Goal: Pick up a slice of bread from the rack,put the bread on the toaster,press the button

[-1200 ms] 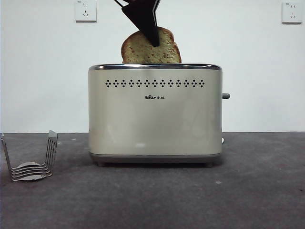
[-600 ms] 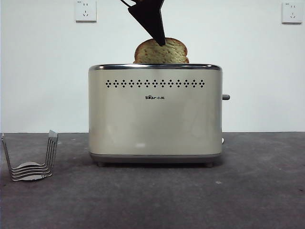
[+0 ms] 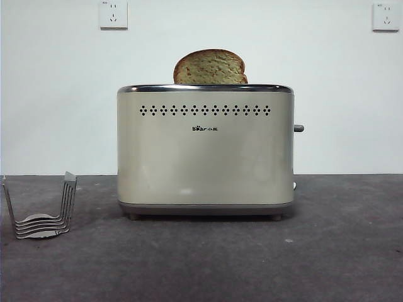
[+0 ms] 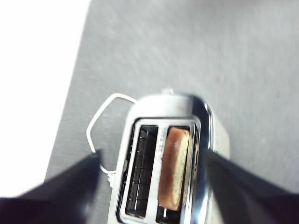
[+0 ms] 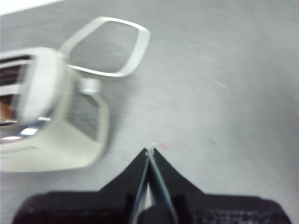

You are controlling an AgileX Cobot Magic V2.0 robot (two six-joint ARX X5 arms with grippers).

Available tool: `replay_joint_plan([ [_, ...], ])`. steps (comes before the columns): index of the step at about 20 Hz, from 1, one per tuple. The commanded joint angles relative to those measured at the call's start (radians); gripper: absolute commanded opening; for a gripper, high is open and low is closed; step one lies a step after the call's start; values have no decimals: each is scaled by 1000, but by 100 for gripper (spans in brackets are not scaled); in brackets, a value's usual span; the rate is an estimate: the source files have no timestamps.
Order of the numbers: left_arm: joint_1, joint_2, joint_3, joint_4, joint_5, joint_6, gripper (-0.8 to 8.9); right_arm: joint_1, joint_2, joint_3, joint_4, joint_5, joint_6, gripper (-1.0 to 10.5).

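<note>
The rack [image 3: 41, 211], a small silver wire stand holding no bread, is seen nearest, close to the left edge of the dark table [image 3: 340, 251]. Further back, at the middle of the table, the toaster [image 3: 204, 151] is placed with its vent holes and logo facing the front. The button [image 3: 298, 128] is seen projecting from its right narrow side. The slice of bread [image 3: 210, 67] is lodged upright in one slot, its rounded top showing above the chrome rim. The left gripper [image 4: 152, 186] is held above the toaster with jaws spread wide, nothing between them. The right gripper [image 5: 150, 151] is held over bare table beside the toaster, jaws pressed together. A white wall [image 3: 56, 94] with two sockets [image 3: 113, 14] is seen behind.
</note>
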Motion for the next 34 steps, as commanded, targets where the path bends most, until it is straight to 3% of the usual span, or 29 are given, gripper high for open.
replay_joint_plan([
  [1,3,-49,2,0,8,-157,-8,0,47,1,63,-67,-26,-3],
  [4,3,-121,2,-17,8,-292,-8,0,130,1,135,-154,-53,-3],
  [7,3,-173,2,-46,7,-403,-8,0,230,1,238,-347,-48,-6],
  [13,3,-223,-1,-154,7,-503,-8,0,492,33,449,-628,100,-7],
  [21,19,-269,-39,-159,-46,-626,-8,0,728,176,451,-672,116,-7],
  [28,44,-373,-232,-159,-46,-724,-8,0,833,192,454,-673,117,-8],
  [34,44,-415,-265,-159,-45,-750,-8,2,902,192,457,-679,114,-8],
])
